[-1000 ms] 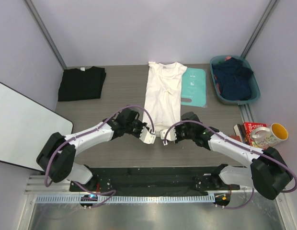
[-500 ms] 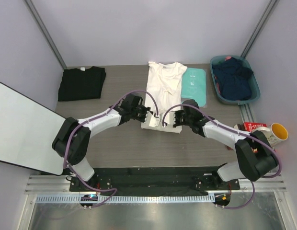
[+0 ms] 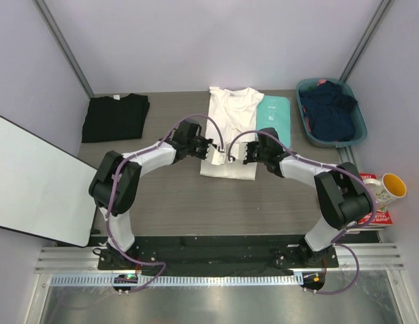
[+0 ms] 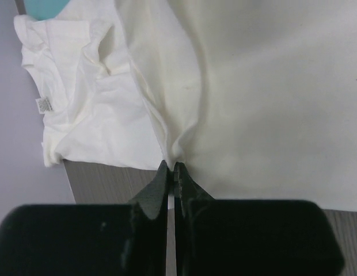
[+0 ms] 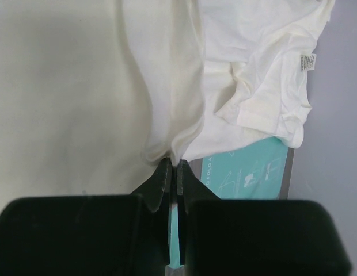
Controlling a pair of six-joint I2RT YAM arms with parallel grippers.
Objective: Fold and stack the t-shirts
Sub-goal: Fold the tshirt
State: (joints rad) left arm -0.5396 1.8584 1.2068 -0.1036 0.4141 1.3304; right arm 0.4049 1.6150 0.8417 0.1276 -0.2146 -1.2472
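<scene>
My left tool point(image 4: 171, 167) and right tool point(image 5: 171, 163) are both clamped on the hem of the plain white cotton t-shirt point(image 3: 231, 118) spread ahead of them. It looks light and limp, best held at the corners.

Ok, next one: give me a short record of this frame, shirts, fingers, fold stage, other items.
white t-shirt: table centre, near hem lifted and doubled back toward the collar
left gripper: fingers shut on the white t-shirt's hem, left side
right gripper: fingers shut on the hem, right side
black t-shirt: folded, far left, untouched
teal board: flat along the white t-shirt's right side
bin: far right, holds dark clothes
fold stage: half-fold under way, shirts not yet stacked
</scene>
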